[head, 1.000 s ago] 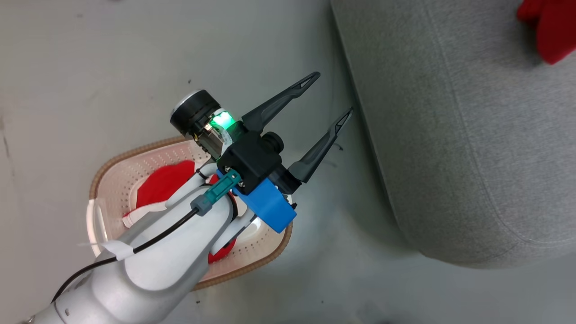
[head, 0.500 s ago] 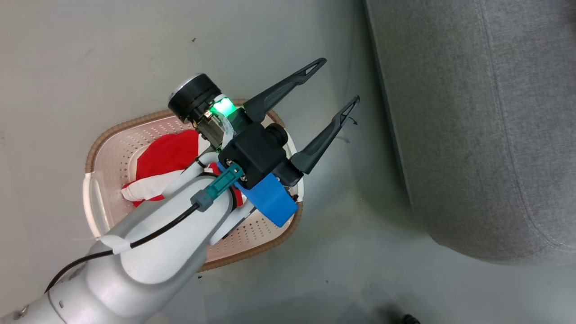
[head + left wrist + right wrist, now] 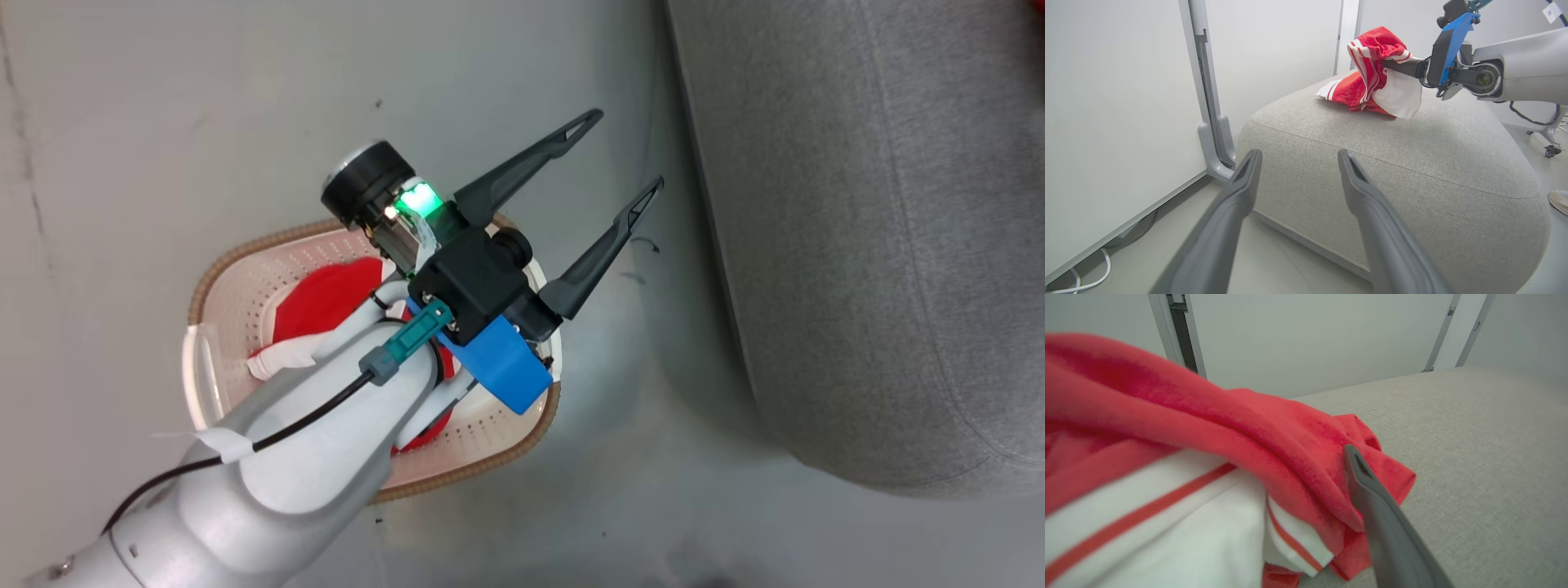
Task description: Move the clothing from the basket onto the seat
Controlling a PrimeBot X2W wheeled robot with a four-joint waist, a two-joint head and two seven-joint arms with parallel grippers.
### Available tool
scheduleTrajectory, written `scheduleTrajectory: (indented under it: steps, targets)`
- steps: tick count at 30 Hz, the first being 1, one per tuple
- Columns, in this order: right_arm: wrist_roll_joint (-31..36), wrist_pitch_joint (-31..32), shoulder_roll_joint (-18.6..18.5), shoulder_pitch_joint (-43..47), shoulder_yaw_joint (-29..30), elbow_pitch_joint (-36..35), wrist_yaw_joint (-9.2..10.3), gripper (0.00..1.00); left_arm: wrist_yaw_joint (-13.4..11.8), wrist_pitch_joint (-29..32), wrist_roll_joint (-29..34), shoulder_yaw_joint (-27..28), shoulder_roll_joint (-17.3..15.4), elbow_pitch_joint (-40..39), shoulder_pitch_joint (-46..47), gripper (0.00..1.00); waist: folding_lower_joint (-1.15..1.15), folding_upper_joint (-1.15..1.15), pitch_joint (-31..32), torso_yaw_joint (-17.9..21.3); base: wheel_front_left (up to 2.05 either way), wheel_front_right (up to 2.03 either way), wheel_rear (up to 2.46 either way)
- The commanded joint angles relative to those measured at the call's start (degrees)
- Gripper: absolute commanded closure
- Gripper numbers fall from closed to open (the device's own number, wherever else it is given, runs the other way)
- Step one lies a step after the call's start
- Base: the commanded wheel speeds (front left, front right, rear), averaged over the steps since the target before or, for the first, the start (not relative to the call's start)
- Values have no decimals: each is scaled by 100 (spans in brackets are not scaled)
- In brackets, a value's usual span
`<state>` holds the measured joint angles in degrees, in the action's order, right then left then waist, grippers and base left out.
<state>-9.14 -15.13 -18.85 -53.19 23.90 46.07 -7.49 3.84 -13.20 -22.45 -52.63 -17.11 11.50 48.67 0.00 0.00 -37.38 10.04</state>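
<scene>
Left claw (image 3: 627,149) is spread wide and empty. It hangs above the basket's edge nearest the seat, with both dark fingers pointing across the strip of floor toward the seat's side. Right claw (image 3: 1386,64) is over the seat's top, toward its far end. Its one visible finger (image 3: 1378,510) stands well off to the side, as spread jaws do, and the other is buried under cloth. It looks open, with fabric draped on it rather than pinched.

The seat (image 3: 1433,163) is the biggest thing, a grey cushion with rounded edges and a seam below its top. It stands on a pale grey floor (image 3: 204,122), with white wall panels (image 3: 1118,81) close behind its far end. The left arm (image 3: 310,465), pale with a black cable along it, crosses over the basket in the head view. The basket (image 3: 237,310), cream with dotted holes and a brown rim, sits on the floor near the seat's side but apart from it. One red garment (image 3: 1367,81), with white panels and striped trim, rests its lower folds on the seat's top near the far edge. Its upper folds are lifted at the right claw. The other garment (image 3: 326,290), also red and white, lies bunched in the basket's bottom, partly hidden by the arm.
</scene>
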Motion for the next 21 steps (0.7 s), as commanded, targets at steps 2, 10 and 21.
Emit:
scheduleTrajectory:
  steps: [2,10,21]
  targets:
    - [-12,-4,67,419,-9,-162,-2,0,-39,-92,-77,23,84,99,-153,0,0,0,364,-16,0,0,0]
    - [104,-4,237,1479,-215,-520,-1,0,-70,-181,-178,103,231,292,-459,0,0,0,958,-40,0,0,0]
    - [121,-3,595,3157,-493,-1180,-2,0,-86,-204,-183,443,378,279,-1154,0,0,0,1885,-155,0,0,0]
